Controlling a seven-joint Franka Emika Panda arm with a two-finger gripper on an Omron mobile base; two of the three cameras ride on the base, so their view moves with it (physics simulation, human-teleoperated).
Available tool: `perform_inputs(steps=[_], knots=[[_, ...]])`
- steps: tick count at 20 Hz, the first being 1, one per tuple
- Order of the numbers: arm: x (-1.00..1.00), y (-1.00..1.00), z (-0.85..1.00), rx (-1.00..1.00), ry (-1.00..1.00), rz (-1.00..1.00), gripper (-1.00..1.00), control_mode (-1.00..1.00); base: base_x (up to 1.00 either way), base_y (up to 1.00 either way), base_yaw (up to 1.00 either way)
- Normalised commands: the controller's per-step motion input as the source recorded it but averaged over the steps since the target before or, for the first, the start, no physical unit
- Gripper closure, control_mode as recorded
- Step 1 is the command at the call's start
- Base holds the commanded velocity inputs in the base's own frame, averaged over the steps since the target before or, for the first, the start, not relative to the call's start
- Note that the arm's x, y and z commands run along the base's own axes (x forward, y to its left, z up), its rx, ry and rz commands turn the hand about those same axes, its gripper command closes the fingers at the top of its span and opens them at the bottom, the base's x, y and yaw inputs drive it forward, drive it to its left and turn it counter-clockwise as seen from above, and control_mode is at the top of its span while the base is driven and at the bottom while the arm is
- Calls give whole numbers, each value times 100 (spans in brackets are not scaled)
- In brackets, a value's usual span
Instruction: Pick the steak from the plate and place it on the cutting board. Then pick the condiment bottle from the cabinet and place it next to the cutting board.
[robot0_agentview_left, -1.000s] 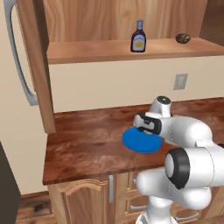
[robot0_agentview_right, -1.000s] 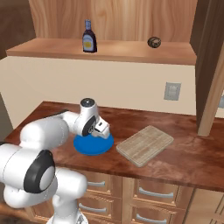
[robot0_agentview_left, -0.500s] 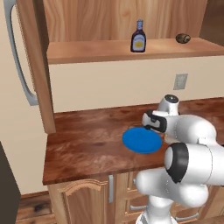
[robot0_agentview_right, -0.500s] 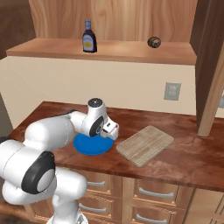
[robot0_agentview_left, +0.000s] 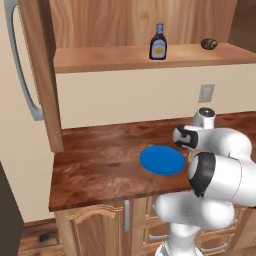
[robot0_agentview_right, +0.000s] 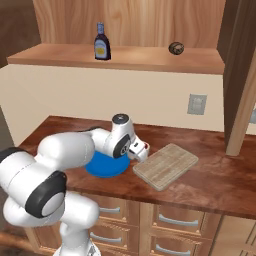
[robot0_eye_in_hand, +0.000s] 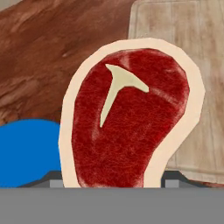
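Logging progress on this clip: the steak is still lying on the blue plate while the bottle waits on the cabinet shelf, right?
Not quite. The steak is off the plate, held in the end effector between plate and cutting board, as the hand view shows. The bottle is on the shelf.

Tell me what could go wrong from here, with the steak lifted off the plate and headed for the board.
1. The steak hangs in the claw over bare counter between the plate and the board; a slip would likely drop it short of the board.
2. The claw rides low near the board's edge, so it may nudge the board.
3. The bottle stands high on the shelf; this low reach is unlikely to tip it.
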Motion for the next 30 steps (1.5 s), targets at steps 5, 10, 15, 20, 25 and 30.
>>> perform_inputs(steps=[5, 10, 15, 20, 25, 30], knots=[[-1, -49, 9, 0, 0, -6, 100, -100, 0, 0, 0], [-3, -44, 6, 0, 0, -6, 100, -100, 0, 0, 0], [-1, -34, 0, 0, 0, -4, 100, -100, 0, 0, 0], [0, -18, -7, 0, 0, -1, 100, -100, 0, 0, 0], [0, -6, -14, 0, -1, 0, 100, -100, 0, 0, 0], [0, -3, -18, 0, -1, 0, 100, -100, 0, 0, 0]])
